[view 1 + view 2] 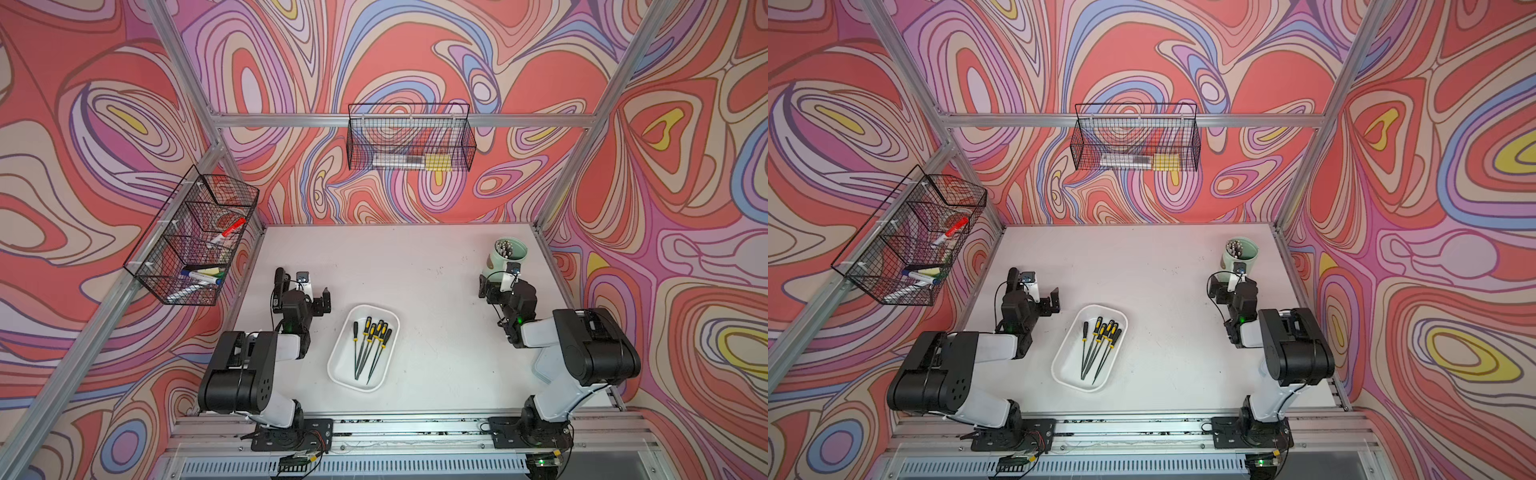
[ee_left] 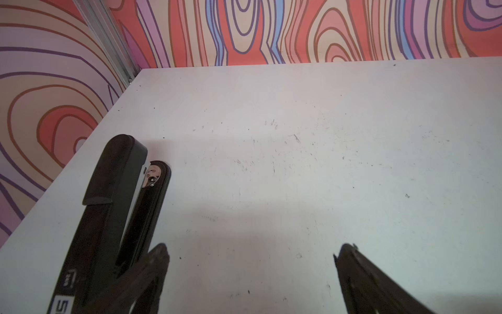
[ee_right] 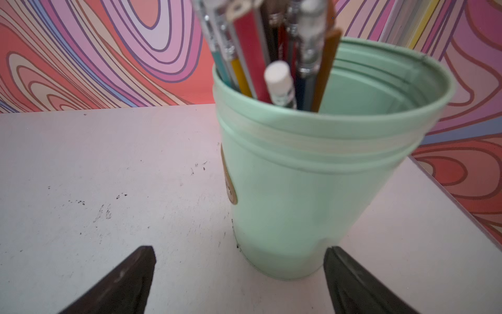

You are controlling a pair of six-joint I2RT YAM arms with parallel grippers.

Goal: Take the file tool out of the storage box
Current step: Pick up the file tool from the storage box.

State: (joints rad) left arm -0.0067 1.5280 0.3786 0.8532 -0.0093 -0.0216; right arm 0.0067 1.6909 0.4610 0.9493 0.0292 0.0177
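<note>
The shallow white plastic storage box [image 1: 341,365] sits between my arms. The slim file tools with black-and-yellow handles [image 1: 380,330] lie fanned inside it, none lifted yet. The left gripper [image 2: 252,251] is spread wide and empty beside a black stapler [image 2: 119,190]. The right gripper [image 3: 240,252] is equally wide and empty, facing the mint-green pencil cup [image 3: 312,190]. Both look ready; left looks nearer.

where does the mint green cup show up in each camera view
top view: mint-green cup stands near the far right corner of the table.
top view: same spot near the far right corner.
left wrist: not in it.
right wrist: close up, directly ahead of the camera, taking up much of the picture.
shared landmark: the pens standing in the cup, also seen from above in both top views.
</note>
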